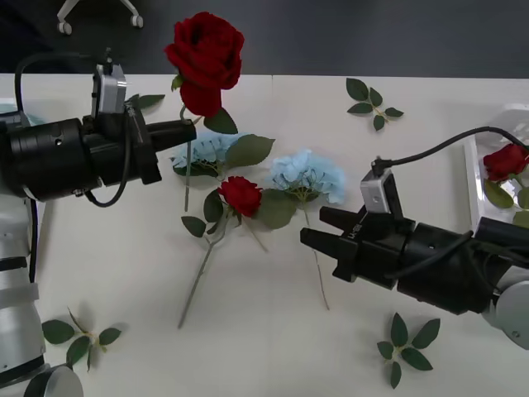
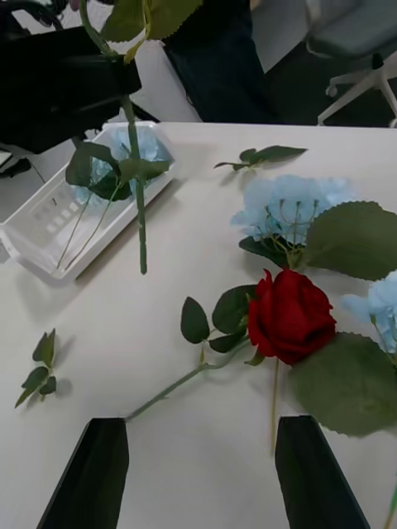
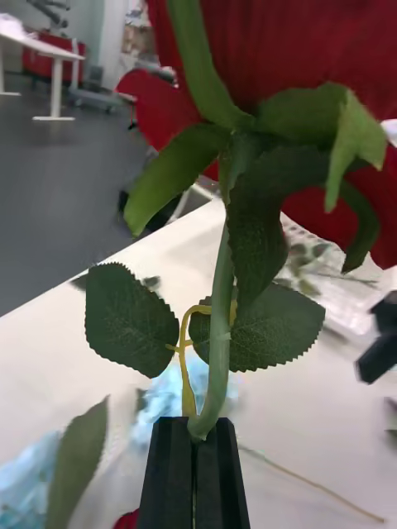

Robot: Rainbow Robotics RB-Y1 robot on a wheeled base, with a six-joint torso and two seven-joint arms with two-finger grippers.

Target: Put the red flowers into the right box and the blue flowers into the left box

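Note:
My left gripper (image 1: 187,131) is shut on the green stem (image 3: 219,331) of a red flower (image 1: 205,56), holding it upright above the table with the bloom on top. A second red flower (image 1: 240,194) lies mid-table, just ahead of my open right gripper (image 1: 319,228), whose black fingers (image 2: 95,479) frame it (image 2: 289,314). Two blue flowers (image 1: 202,151) (image 1: 310,175) lie beside it. The white right box (image 1: 475,194) holds another red flower (image 1: 506,160). The left box (image 2: 50,223) holds a blue flower (image 2: 141,145).
Loose green leaf sprigs lie at the back right (image 1: 372,103), the front right (image 1: 409,343), the front left (image 1: 78,339) and behind the left arm (image 1: 147,101). The held stem (image 2: 136,198) hangs down near the lying flowers. An office chair (image 2: 364,50) stands past the table.

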